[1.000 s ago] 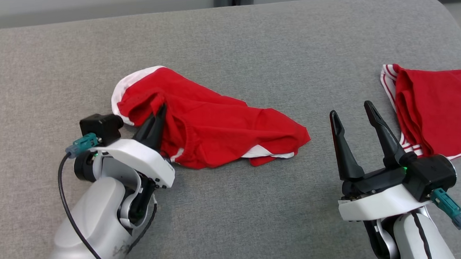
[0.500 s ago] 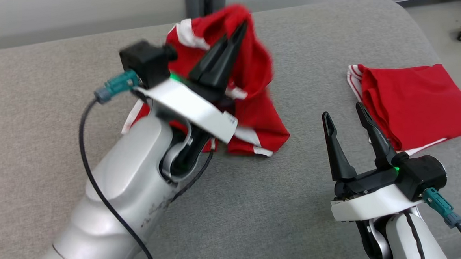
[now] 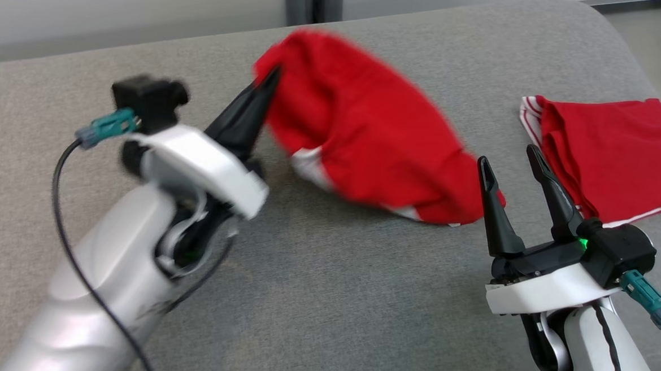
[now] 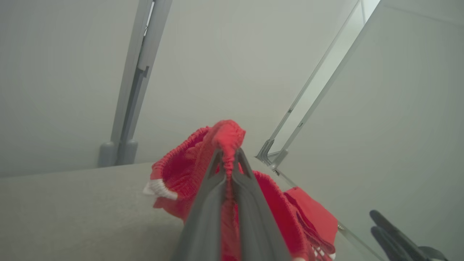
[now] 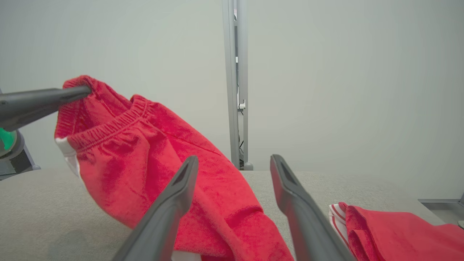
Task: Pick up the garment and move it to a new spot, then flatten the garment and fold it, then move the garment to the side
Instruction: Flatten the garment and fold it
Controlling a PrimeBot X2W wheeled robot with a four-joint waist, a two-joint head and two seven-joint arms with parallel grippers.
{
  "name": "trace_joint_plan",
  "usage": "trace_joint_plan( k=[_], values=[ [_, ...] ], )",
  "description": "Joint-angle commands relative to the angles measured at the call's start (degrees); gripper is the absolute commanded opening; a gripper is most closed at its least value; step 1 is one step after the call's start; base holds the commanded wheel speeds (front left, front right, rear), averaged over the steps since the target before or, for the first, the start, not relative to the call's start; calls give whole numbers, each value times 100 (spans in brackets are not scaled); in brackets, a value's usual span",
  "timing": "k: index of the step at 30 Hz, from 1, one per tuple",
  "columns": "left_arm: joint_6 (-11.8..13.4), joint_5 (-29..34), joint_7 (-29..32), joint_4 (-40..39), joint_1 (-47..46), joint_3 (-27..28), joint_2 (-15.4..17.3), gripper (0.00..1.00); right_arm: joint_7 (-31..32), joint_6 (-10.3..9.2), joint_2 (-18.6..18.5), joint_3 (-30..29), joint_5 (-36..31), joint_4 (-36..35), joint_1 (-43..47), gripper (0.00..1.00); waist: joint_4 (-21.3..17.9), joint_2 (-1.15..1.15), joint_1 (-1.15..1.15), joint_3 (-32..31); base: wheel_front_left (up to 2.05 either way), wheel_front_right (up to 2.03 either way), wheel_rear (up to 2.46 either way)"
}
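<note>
Since a second ago, the crumpled red knit garment with white trim had left its heap at the centre-left of the head view. It now hung stretched from the upper centre down toward the centre right, blurred as if mid-swing. The camera had shifted a little as well.

My left gripper was clenched on the garment's gathered waistband; the left wrist view showed red cloth pinched between the two dark fingers. My right gripper stood spread wide at the lower right with nothing in it. The garment's low end lay just beside its fingers, and I could not tell whether that end touched the grey woven cushion.

I judged this to be the first step, carrying the garment to a new spot, with flattening and folding not yet begun. The next move, as I read it, called for lowering the cloth onto bare cushion, well apart from the folded red cloth with striped white edge at the right edge. Then the waistband could be released so both grippers were free to spread it.
</note>
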Motion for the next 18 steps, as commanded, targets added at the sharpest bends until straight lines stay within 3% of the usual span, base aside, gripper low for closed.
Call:
trace_joint_plan(
  k=[1,4,9,11,12,18],
  values=[
    [2,60,21,102,69,4,151,0,-29,-4,-24,-25,-13,-18,-43,100,98,0,0,50,0,0,0],
    [60,110,107,645,382,-9,495,0,-29,-4,-50,-29,-32,-10,-80,100,224,0,0,75,0,0,0],
    [152,197,65,1512,621,-14,780,0,-29,-4,-94,0,-55,27,-114,100,404,0,0,78,0,0,0],
    [254,414,27,1838,573,-142,859,48,-29,-4,-118,12,-64,57,-119,100,463,0,0,62,0,0,0],
    [317,467,-40,1969,526,-158,863,100,-29,-4,-121,26,-61,69,-120,100,487,0,0,52,0,0,0],
    [407,619,-528,2442,402,-117,780,100,-29,-4,-131,67,-63,148,-100,100,588,0,0,-47,0,0,0]
  ],
)
